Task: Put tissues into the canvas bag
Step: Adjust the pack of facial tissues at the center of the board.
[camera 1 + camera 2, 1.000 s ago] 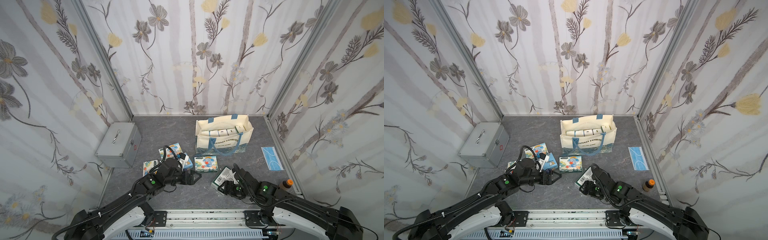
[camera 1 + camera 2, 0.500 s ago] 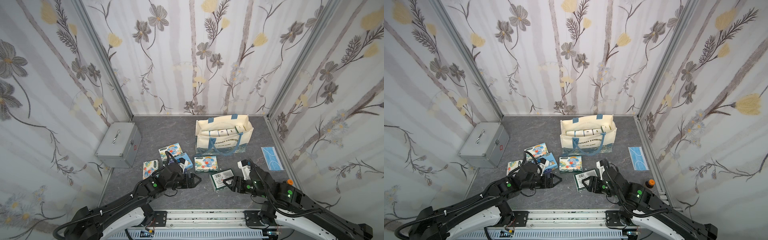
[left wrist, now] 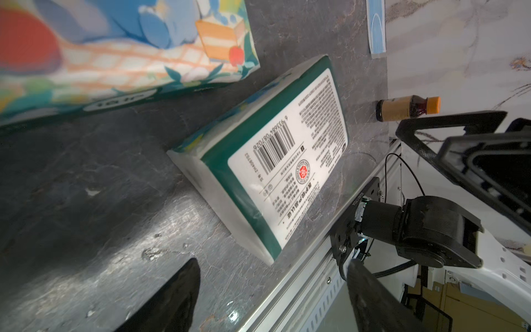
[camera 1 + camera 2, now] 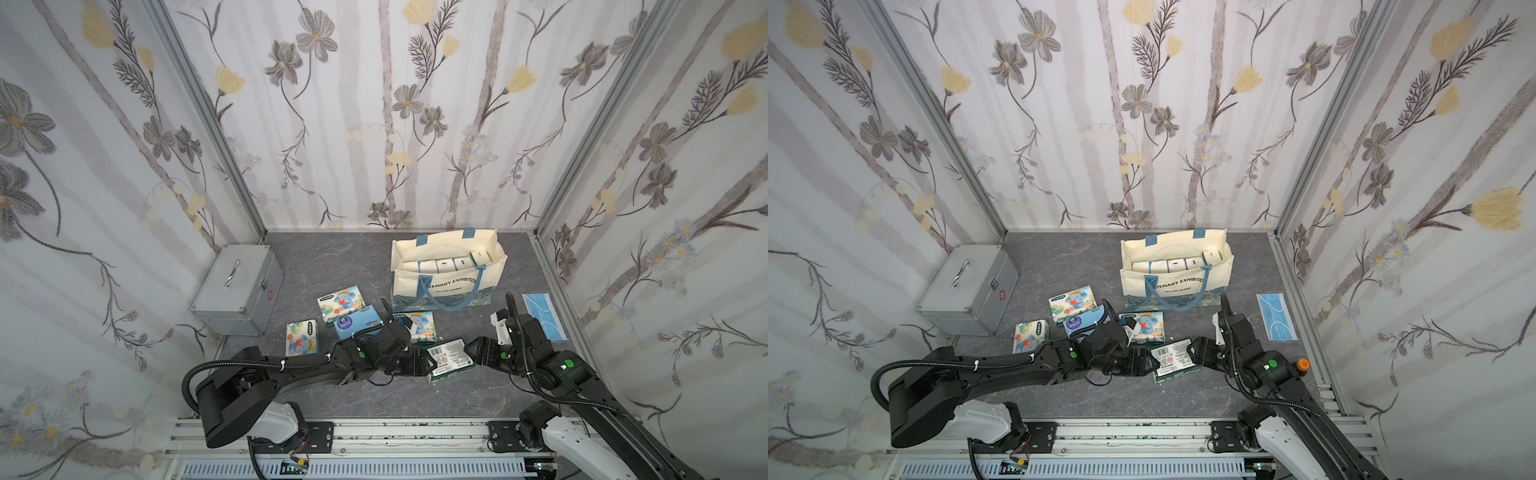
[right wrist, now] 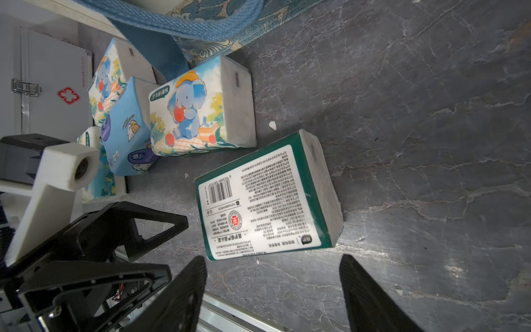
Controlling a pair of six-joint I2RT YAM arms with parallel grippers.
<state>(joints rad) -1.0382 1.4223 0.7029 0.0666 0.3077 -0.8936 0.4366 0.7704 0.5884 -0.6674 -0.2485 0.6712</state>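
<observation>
We see the canvas bag [image 4: 415, 286] standing upright and open, with a row of tissue packs [image 4: 444, 264] on edge inside it. One blue strap [image 4: 451, 305] hangs down its front. Well to the bag's left sits a closed metal case [image 4: 237, 286]; we cannot see what it holds.

On the robot's side of the bag a green-edged pack [image 4: 451, 359] lies flat, label up. An elephant pack [image 4: 419, 326] lies between it and the bag, just beside the bag's bottom band. Further left of the bag lie a light blue pack [image 4: 353, 326] and two more elephant packs [image 4: 341, 301] [image 4: 302, 338].

The left gripper [image 3: 273, 261] and the right gripper [image 5: 273, 257] face the green-edged pack from opposite ends. Both have their jaws spread wide and hold nothing.

A face mask [image 4: 542, 316] lies right of the bag, and a small bottle [image 4: 1302, 365] stands nearer the robot.
</observation>
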